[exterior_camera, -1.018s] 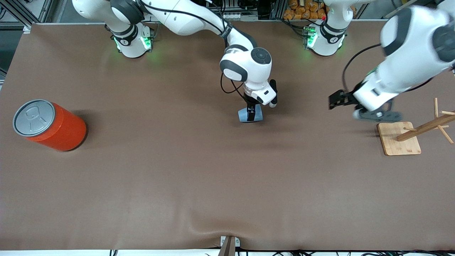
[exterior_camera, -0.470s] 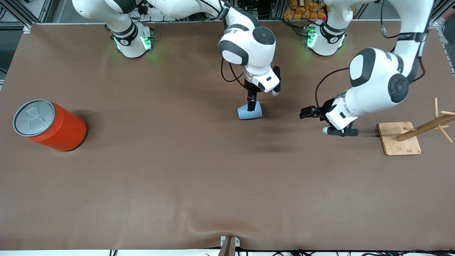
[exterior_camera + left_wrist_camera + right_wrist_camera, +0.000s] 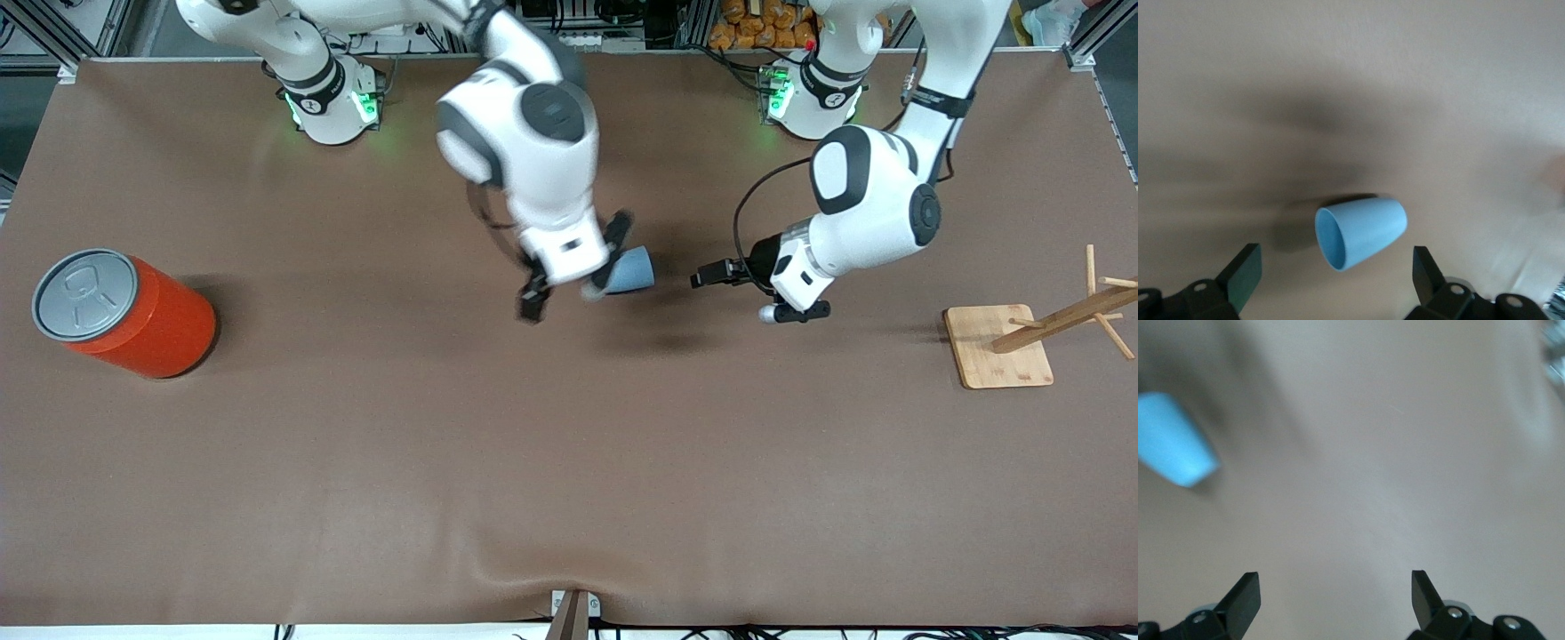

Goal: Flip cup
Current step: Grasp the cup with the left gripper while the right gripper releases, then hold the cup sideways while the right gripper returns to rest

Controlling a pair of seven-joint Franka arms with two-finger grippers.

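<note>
The light-blue cup [image 3: 631, 269] lies on its side in the middle of the table. In the left wrist view the cup [image 3: 1361, 230] shows its darker mouth, and it lies just ahead of my open left gripper [image 3: 1336, 268], in line with the gap between the fingers. My left gripper [image 3: 704, 278] is well above the table beside the cup, toward the left arm's end. My right gripper [image 3: 533, 305] is open and empty, beside the cup toward the right arm's end. In the right wrist view the cup [image 3: 1171, 440] lies off to one side of the right gripper [image 3: 1336, 585].
A big orange can [image 3: 124, 311] with a grey pull-tab lid stands at the right arm's end. A wooden peg rack [image 3: 1000, 348] on a square base stands at the left arm's end.
My right gripper has swung away from the cup toward the right arm's end. My left arm has moved from near the rack to just beside the cup.
</note>
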